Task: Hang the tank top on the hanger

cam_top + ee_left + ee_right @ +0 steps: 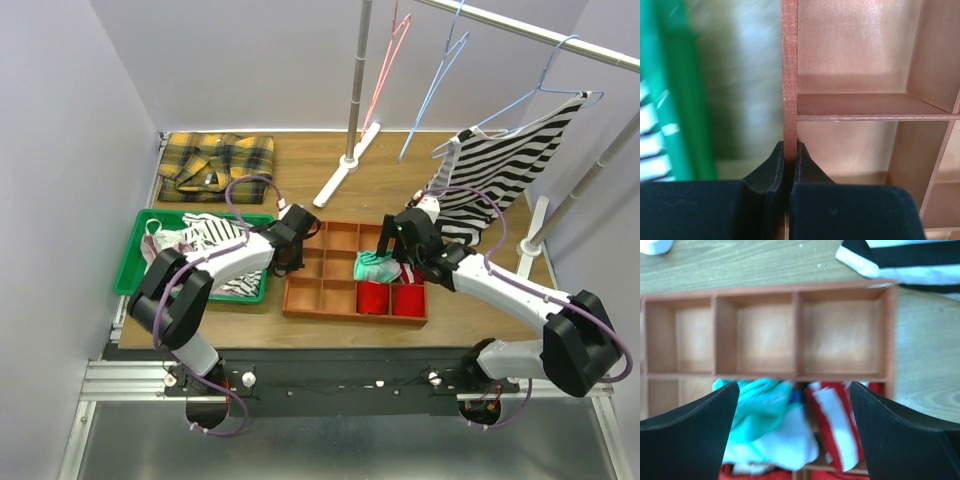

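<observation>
The black-and-white striped tank top (505, 165) hangs on the pale lavender-blue hanger (553, 68), which hooks over the rail at the back right. The top's lower hem also shows in the right wrist view (910, 260). My left gripper (293, 248) is shut on the left wall of the wooden divider tray (355, 316). In the left wrist view, both pads of the left gripper (790, 150) pinch that wall (790, 75). My right gripper (395, 245) hovers over the tray. It (793, 387) is wide open and empty, above a teal-and-white cloth (765, 425) and a red-and-white cloth (835, 425).
A green bin (135, 262) with a thin-striped white cloth (205, 238) sits at the left. A yellow plaid shirt (215, 160) lies behind it. A pink hanger (385, 70) and a sky-blue hanger (435, 85) hang by the grey stand pole (357, 80). Red cloths (390, 298) fill the middle and right front compartments.
</observation>
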### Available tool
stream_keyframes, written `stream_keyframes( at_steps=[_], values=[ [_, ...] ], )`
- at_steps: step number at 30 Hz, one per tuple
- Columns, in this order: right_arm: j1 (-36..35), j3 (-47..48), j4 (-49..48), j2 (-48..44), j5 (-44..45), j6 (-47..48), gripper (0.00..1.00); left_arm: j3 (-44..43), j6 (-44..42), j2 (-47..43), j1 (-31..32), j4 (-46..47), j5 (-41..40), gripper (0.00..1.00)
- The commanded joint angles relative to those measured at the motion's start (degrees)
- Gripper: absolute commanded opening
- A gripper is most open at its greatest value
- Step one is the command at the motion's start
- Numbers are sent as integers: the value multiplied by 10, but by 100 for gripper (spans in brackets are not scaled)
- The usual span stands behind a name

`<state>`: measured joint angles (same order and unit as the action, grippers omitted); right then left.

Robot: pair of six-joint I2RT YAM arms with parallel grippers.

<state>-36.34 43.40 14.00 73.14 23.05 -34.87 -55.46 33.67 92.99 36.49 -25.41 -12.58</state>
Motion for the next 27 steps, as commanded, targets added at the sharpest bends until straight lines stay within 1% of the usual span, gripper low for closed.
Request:
stream_keyframes(
  at_steps=[1, 6, 10, 12, 14, 15, 16, 17, 20, 21, 24, 25, 26, 27],
  values=[
    [-3, 42, -22, 42, 16, 4, 100, 51, 84, -87, -20, 20, -15, 0],
    [-2, 69, -56, 76, 15, -5, 98, 89, 153, -129, -21, 37, -10, 0],
    [-3, 70, -56, 86, 4, -5, 97, 108, 175, -146, -21, 55, -5, 0],
    [-3, 58, -50, 78, 2, -7, 97, 101, 156, -139, -22, 62, -8, 0],
    [-3, 48, -46, 68, -1, -8, 97, 61, 113, -112, -22, 45, -16, 0],
    [-3, 39, -42, 63, -1, -10, 97, 45, 99, -101, -22, 43, -12, 0],
    [-2, 35, -35, 50, -2, -11, 97, 27, 64, -84, -22, 49, -1, 0],
    [-3, 31, -29, 44, -4, -12, 97, 18, 54, -75, -22, 54, 11, 0],
    [-3, 16, -18, 15, -5, -13, 97, -17, 19, -39, -22, 39, 13, 0],
    [-2, 12, -17, 8, -5, -15, 97, -27, 18, -30, -22, 32, 3, 0],
    [-2, 4, -7, -5, -6, -13, 98, -45, 7, -7, -22, 37, 23, 0],
    [-2, 2, -2, -5, -7, -11, 98, -53, 5, 4, -22, 36, 29, 2],
    [-3, 1, -2, -7, -13, -8, 98, -56, 7, 9, -22, 36, 32, 6],
    [-3, 0, 0, -8, -14, -6, 98, -58, 10, 9, -21, 39, 34, 15]
  ],
)
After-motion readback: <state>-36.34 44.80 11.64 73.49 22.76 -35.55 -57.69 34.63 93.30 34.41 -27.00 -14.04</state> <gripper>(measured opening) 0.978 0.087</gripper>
